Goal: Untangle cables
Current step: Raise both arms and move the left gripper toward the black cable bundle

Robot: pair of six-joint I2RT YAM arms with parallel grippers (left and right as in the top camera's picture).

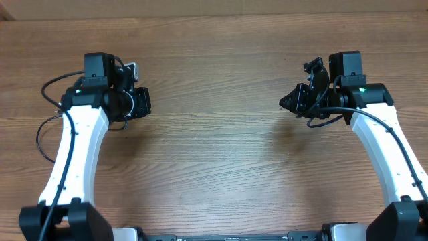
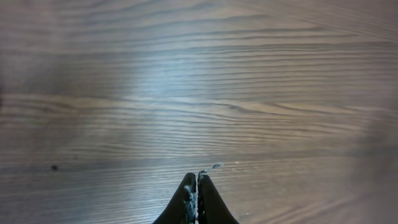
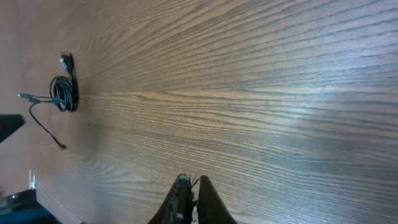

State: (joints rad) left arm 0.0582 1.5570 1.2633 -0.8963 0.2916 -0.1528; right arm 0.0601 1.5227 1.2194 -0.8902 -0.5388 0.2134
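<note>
The cables [image 3: 64, 93] lie on the table [image 3: 261, 87] as a small black coil with loose ends trailing beside it. They show in the right wrist view, at its upper left, well apart from the right gripper [image 3: 193, 186]. That gripper is clenched, grasping nothing. The left gripper [image 2: 197, 185] is clenched too, its fingertips pressed together and empty.

You have a brown wood-grain table top [image 2: 186, 74] ahead of the left pincer [image 2: 197, 183]; it looks smooth, with a soft satin sheen where the light falls. That pincer's black tapered fingers [image 2: 185, 198] look like matt plastic, scuffed pale along the inner edges. Far left of the right pincer [image 3: 191, 185], thin black cords [image 3: 65, 93] look rubbery and faintly glossy. The white arm shells [image 1: 79, 134] look like smooth plastic.
</note>
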